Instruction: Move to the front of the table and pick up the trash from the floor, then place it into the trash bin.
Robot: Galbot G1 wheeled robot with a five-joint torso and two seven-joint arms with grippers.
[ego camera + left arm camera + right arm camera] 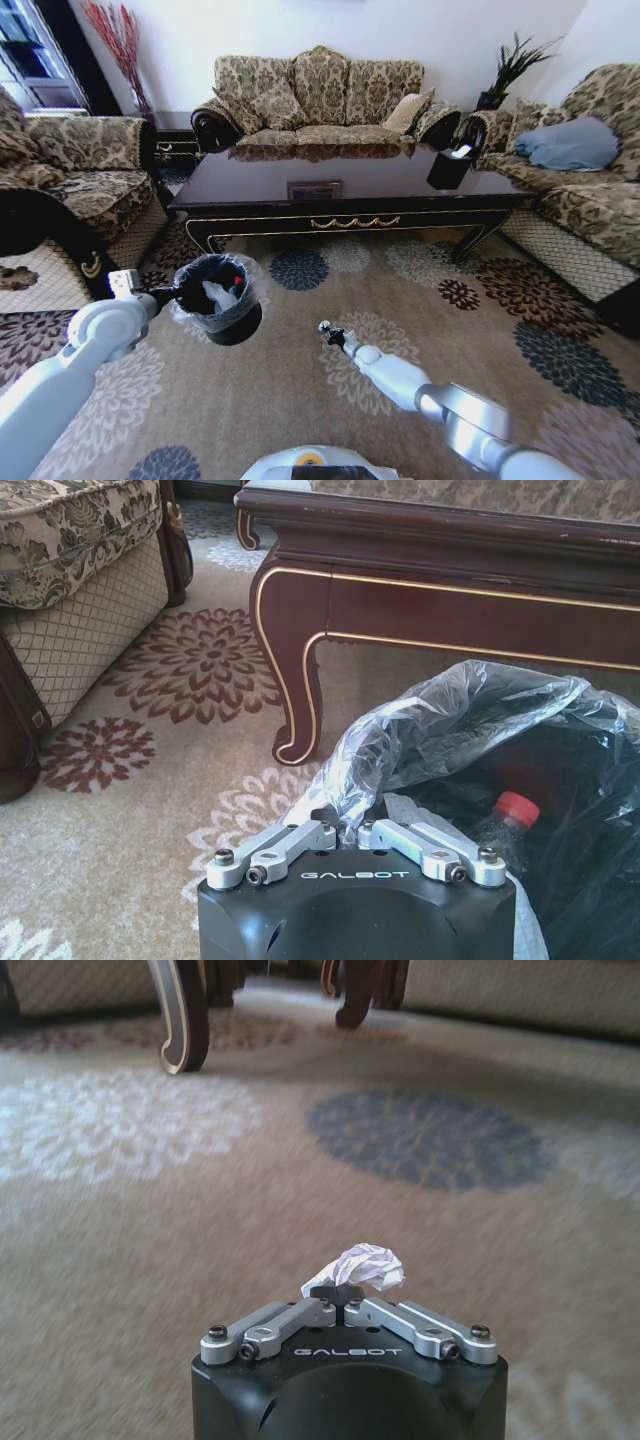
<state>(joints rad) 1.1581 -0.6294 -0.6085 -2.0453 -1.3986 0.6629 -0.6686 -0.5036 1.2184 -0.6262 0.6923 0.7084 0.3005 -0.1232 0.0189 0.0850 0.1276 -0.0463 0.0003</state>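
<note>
The black trash bin (222, 312) with its clear plastic liner is held up over the flowered carpet floor (400, 290) in front of the dark wooden table (260, 190). My left gripper (188, 296) is shut on the liner's edge (400, 750) at the bin's rim. Inside the bin lie a bottle with a red cap (512, 812) and some white paper (220, 296). To the bin's right, my right gripper (326, 330) hangs low over the carpet. It is shut on a small crumpled white paper (362, 1265), which sticks out past the fingertips.
Patterned sofas stand behind the table (320, 95), on the left (80, 165) and on the right (580, 170). A black tissue box (449, 165) sits on the table's right end. The table's curved leg (295, 670) is close to the bin.
</note>
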